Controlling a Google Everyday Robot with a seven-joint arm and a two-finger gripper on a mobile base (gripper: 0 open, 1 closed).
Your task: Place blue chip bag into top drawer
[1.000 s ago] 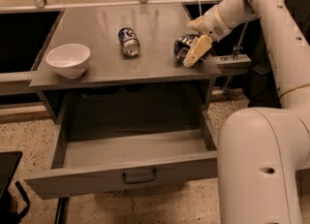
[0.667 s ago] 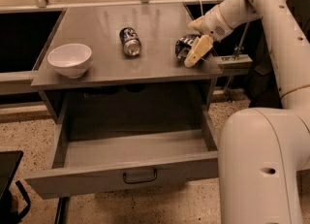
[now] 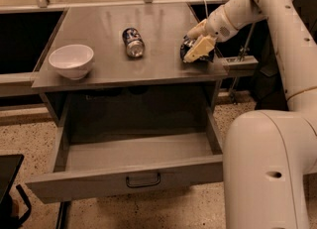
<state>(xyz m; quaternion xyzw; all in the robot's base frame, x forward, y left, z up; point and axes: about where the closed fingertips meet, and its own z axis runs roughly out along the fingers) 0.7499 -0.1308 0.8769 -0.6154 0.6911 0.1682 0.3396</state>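
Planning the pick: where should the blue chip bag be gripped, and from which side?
Probably across its crumpled middle, from above: the blue chip bag lies low by the table edge, and the gripper sits right at it.

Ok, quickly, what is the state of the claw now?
Claw: at the blue chip bag on the counter; about half open and closing.

text: none legible | soda can (image 3: 132,41): print too blurred to read | blue chip bag (image 3: 184,49): lettering unreadable | gripper (image 3: 197,50): on the bag at the tabletop's (image 3: 99,25) right edge, no markings
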